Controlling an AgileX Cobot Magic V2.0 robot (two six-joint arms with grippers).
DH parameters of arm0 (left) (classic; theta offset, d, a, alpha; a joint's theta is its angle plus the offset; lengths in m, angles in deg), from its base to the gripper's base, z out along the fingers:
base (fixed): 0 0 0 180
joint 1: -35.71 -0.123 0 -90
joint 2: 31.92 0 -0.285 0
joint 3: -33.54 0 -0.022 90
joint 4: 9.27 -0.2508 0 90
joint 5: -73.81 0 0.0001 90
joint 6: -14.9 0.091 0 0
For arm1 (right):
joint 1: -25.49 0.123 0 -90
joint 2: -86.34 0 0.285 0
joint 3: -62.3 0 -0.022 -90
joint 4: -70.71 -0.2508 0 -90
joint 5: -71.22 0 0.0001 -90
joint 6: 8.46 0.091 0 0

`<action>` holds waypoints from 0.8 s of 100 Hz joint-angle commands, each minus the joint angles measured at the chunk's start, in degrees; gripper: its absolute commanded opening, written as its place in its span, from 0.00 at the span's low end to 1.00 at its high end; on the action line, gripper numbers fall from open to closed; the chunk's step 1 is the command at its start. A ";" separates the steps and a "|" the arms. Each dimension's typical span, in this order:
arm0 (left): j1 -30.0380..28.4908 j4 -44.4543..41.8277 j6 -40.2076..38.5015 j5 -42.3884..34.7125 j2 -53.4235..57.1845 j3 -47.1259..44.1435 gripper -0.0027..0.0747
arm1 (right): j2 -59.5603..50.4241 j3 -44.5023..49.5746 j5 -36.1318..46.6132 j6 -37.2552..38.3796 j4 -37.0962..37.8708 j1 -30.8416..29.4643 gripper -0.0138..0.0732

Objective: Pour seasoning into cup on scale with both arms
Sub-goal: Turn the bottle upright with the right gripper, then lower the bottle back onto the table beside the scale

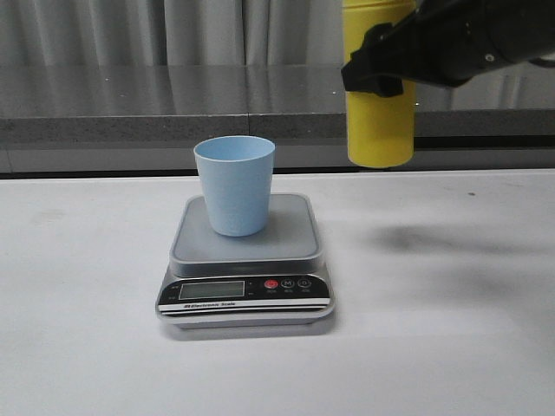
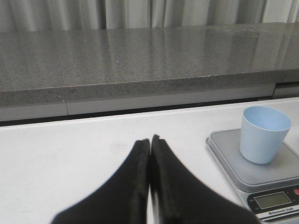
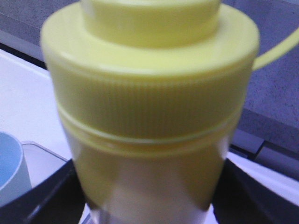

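Observation:
The light blue cup [image 1: 234, 184] stands upright on the silver-grey scale [image 1: 247, 260] in the middle of the table; both also show in the left wrist view, cup [image 2: 263, 134] on scale [image 2: 261, 175]. The yellow seasoning bottle [image 1: 378, 113] hangs upright in the air to the right of the cup, its top cut off by the frame. My right gripper [image 1: 375, 74] is shut on its body. In the right wrist view the bottle [image 3: 149, 121] fills the frame, its strap [image 3: 275, 51] curving off. My left gripper [image 2: 150, 142] is shut and empty, left of the scale.
A grey stone ledge [image 1: 173, 108] runs along the back of the white table [image 1: 451, 329], with pale curtains behind it. The scale's black panel carries an LCD [image 1: 211, 290] and a red button [image 1: 270, 283].

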 commanded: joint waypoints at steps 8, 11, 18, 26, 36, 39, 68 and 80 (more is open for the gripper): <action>-0.03 0.45 -0.15 -4.39 -0.48 1.54 0.01 | -2.89 6.31 16.11 -8.27 -9.81 -0.61 0.36; -0.03 0.45 -0.15 -4.39 -0.48 1.54 0.01 | -2.74 7.81 17.79 -9.21 -10.56 -0.61 0.36; -0.03 0.45 -0.15 -4.39 -0.48 1.54 0.01 | -1.95 10.10 21.58 -10.62 -10.91 -0.61 0.36; -0.03 0.45 -0.15 -4.39 -0.48 1.54 0.01 | -0.65 11.34 23.52 -10.63 -10.86 -0.61 0.36; -0.03 0.45 -0.15 -4.39 -0.48 1.54 0.01 | 1.11 11.48 23.37 -10.63 -10.85 -0.61 0.36; -0.03 0.45 -0.15 -4.39 -0.48 1.54 0.01 | 1.65 11.48 23.53 -10.63 -10.85 -0.61 0.36; -0.03 0.45 -0.15 -4.39 -0.48 1.54 0.01 | 8.27 11.48 31.79 -10.63 -10.85 -0.61 0.36; -0.03 0.45 -0.15 -4.39 -0.48 1.54 0.01 | 10.50 11.48 32.55 -10.63 -10.85 -0.61 0.36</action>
